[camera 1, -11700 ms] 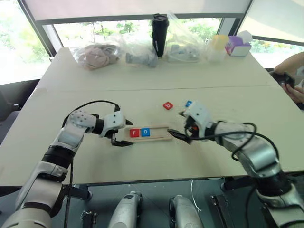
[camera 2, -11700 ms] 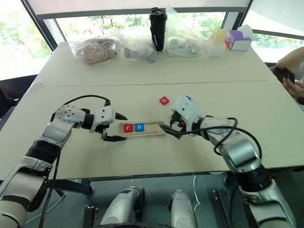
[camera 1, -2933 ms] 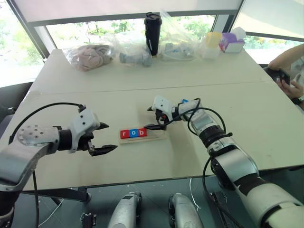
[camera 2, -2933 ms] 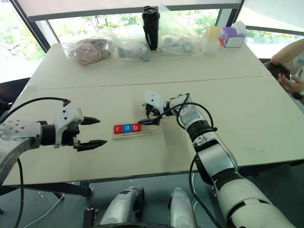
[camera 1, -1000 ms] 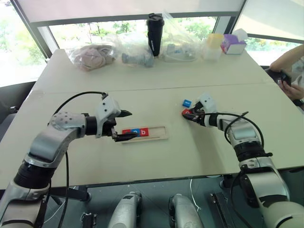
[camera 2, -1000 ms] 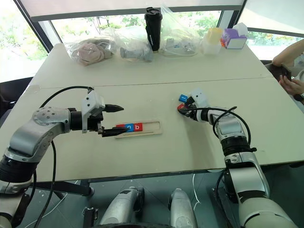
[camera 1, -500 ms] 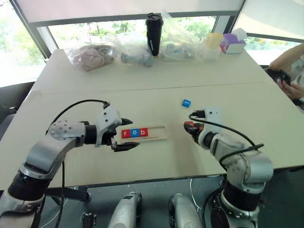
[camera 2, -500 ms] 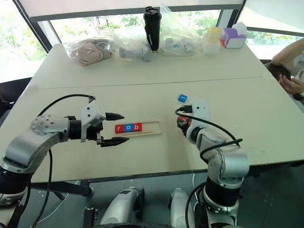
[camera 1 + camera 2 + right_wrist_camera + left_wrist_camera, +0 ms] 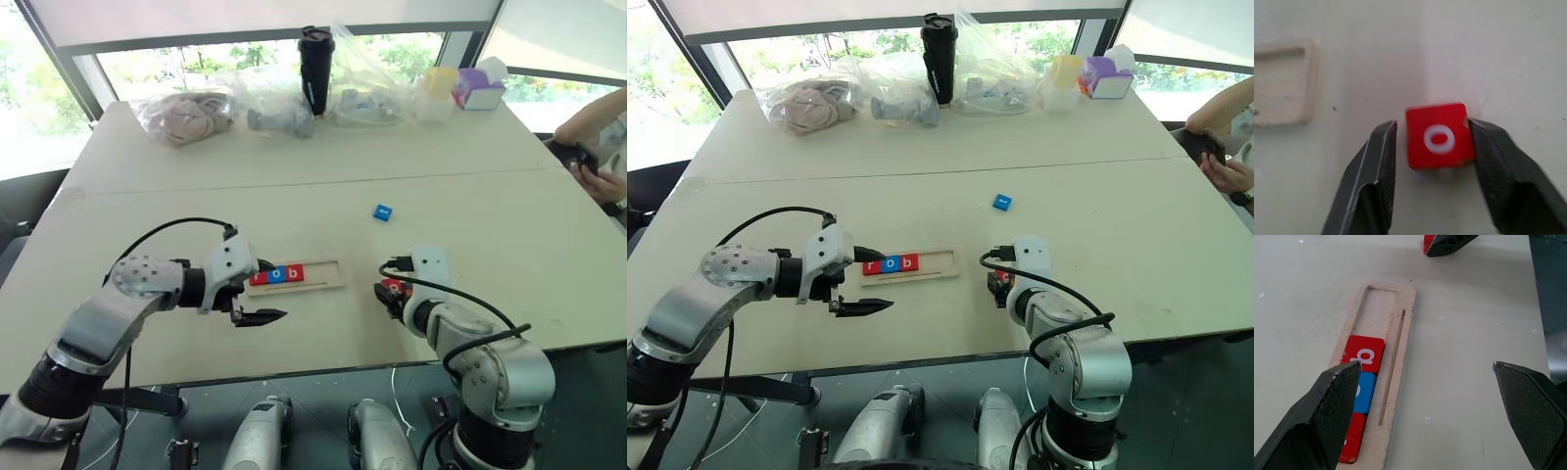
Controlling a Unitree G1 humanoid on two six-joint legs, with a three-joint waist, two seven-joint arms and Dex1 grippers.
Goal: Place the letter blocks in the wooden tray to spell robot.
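Pale-wood tray (image 9: 296, 275) is lying on the table (image 9: 490, 245), carrying red r, blue o and red b at its left end. Beside its right end, the right gripper (image 9: 1432, 147) is bracketing a red o block (image 9: 1438, 135), fingers (image 9: 1376, 171) parted, one touching it. The left gripper (image 9: 1430, 396) is hovering wide open near the tray's left end. A blue block (image 9: 383, 211) is sitting farther back.

We are seeing the left gripper (image 9: 257, 294) covering the left end of the wooden tray (image 9: 323, 275) in the head views. In the left wrist view its finger (image 9: 1327, 416) is hiding part of the blue block (image 9: 1364, 392) and the nearest red block (image 9: 1352, 438), so we are not reading their letters there. The letter on the loose blue block (image 9: 383, 211) is reading too small. A person's arm (image 9: 591, 122) is getting cut off by the frame's right edge.
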